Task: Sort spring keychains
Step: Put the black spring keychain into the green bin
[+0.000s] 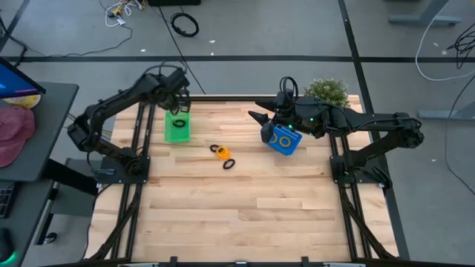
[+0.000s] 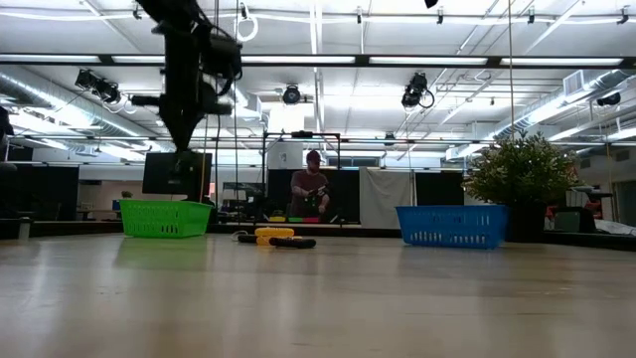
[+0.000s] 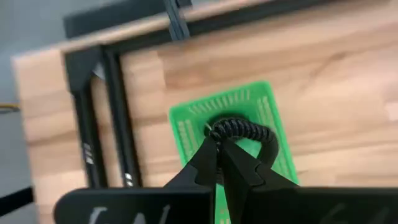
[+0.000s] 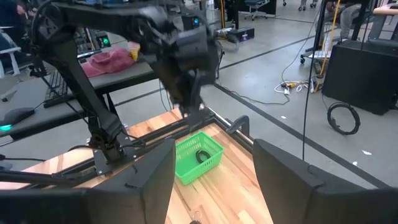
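Note:
A black spring keychain [image 1: 179, 123] lies on the floor of the green basket [image 1: 177, 135] at the table's far left. My left gripper [image 3: 217, 138] is shut and hangs above that basket [image 4: 186, 165], pointing steeply down. Its tips hold a second black keychain. In the right wrist view the gripper [image 4: 188, 111] stands clear above the rim. Mid-table lie an orange keychain [image 1: 217, 150] and two black ones [image 1: 228, 164]. The blue basket [image 1: 289, 145] holds orange keychains [image 1: 282, 139]. My right gripper [image 1: 257, 119] waits open above the blue basket's left side.
A potted plant [image 1: 326, 90] stands at the far right behind the blue basket. Black frame rails [image 1: 139, 141] run along the table's left and right sides. A person [image 2: 314, 189] is in the room beyond the far edge. Bare wood fills the near half.

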Tool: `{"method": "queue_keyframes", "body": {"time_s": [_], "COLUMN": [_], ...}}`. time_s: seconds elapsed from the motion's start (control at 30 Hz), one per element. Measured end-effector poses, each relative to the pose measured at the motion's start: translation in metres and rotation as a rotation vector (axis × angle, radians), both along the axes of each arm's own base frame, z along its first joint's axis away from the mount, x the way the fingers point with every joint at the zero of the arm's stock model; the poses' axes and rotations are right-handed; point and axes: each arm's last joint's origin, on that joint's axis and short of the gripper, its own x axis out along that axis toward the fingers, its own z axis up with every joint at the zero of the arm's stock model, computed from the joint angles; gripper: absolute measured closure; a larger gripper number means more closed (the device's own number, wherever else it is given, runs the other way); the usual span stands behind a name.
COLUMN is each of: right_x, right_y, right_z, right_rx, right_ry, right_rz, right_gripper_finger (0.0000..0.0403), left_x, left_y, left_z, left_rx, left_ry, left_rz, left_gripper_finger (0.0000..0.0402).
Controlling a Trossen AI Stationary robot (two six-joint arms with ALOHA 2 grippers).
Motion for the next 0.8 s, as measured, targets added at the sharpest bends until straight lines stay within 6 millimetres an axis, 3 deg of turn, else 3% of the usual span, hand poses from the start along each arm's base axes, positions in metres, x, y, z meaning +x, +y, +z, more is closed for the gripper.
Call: {"method": "queue_keyframes", "body": {"time_s": [0.17,0.43,0.63,0.8], "right_x": [0.000,0.000,0.000,0.000], "right_y": [0.000,0.000,0.000,0.000], "right_z": [0.000,0.000,0.000,0.000], "right_rx": [0.000,0.000,0.000,0.000], "right_ry": [0.001,0.001,0.002,0.002], "right_rz": [0.000,0.000,0.000,0.000], "right_gripper_finger": [0.0186,0.0186,0.0186,0.0186], "left_x": [-0.005,-0.009,-0.013,-0.014], "left_y": [-0.009,-0.015,-0.021,-0.022], "left_z": [-0.040,-0.083,-0.104,-0.109], "left_rx": [-0.108,-0.161,-0.191,-0.195], "left_ry": [-0.026,-0.094,-0.123,-0.139], "left_rz": [0.039,0.059,0.074,0.073], "left_gripper_finger": [0.0389,0.0387,0.0385,0.0384]}}
